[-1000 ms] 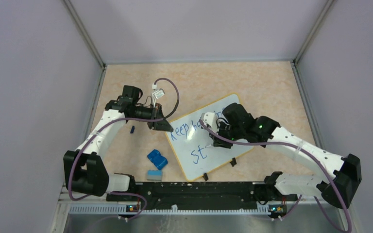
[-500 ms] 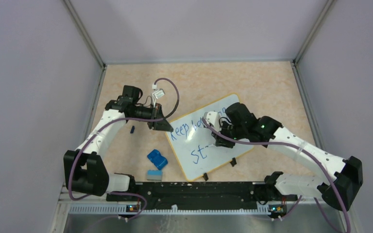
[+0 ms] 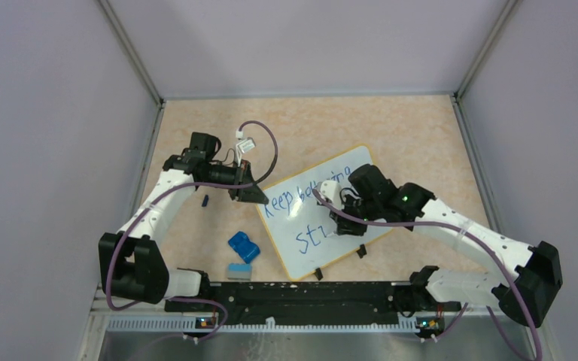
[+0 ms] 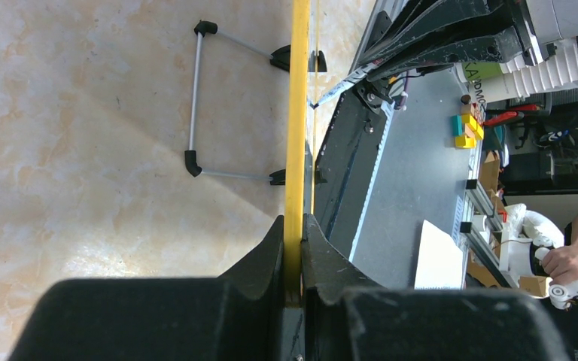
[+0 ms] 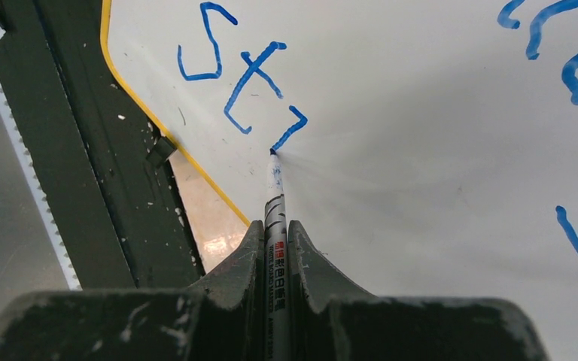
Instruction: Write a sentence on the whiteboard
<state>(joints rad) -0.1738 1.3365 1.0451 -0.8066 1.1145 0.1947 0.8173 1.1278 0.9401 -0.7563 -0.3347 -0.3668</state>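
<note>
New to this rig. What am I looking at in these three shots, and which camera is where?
Two robot arms are bolted at the near edge of a tan table. The wide picture comes from a fixed camera above and behind them. The other two come from a camera on each wrist, looking along that arm's own fingers.

The left gripper is clamped on the yellow rim of the whiteboard, apparently to steady it. The right gripper holds a marker with its tip on the board, just after the "St" in the blue writing.

Beside the board lie a blue object, a smaller grey-blue block and a small dark piece.
</note>
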